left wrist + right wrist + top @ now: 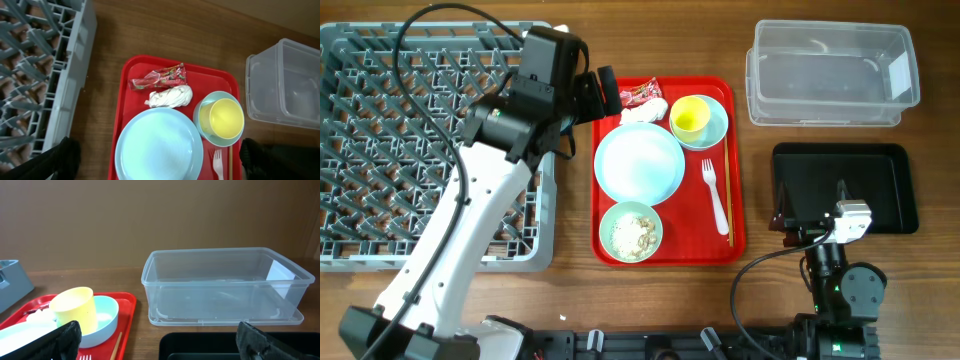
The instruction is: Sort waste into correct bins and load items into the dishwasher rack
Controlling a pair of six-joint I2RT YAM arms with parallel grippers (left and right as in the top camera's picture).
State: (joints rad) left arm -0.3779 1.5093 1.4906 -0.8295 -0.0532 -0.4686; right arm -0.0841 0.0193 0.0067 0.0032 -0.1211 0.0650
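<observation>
1. From overhead we see the left gripper (pixel 598 93) spread open at the red tray's (pixel 690 245) edge. The red wrapper (pixel 642 93) and white napkin (pixel 645 112) lie just past its fingertips. The right gripper (pixel 810 215) hangs open above the black tray (pixel 870 180).
2. Through the left wrist camera we find the red wrapper and white napkin ahead between the parted fingers (pixel 60 160), the plate (pixel 157 147) beneath them, and the rack (pixel 75 65) outside the finger at frame left.
3. Through the right wrist camera, the clear tub (pixel 225 287) stands ahead of the wide-set fingers (pixel 60 340). The yellow cup (pixel 75 307) sits in its bowl (pixel 107 317) beyond the finger at frame left.
</observation>
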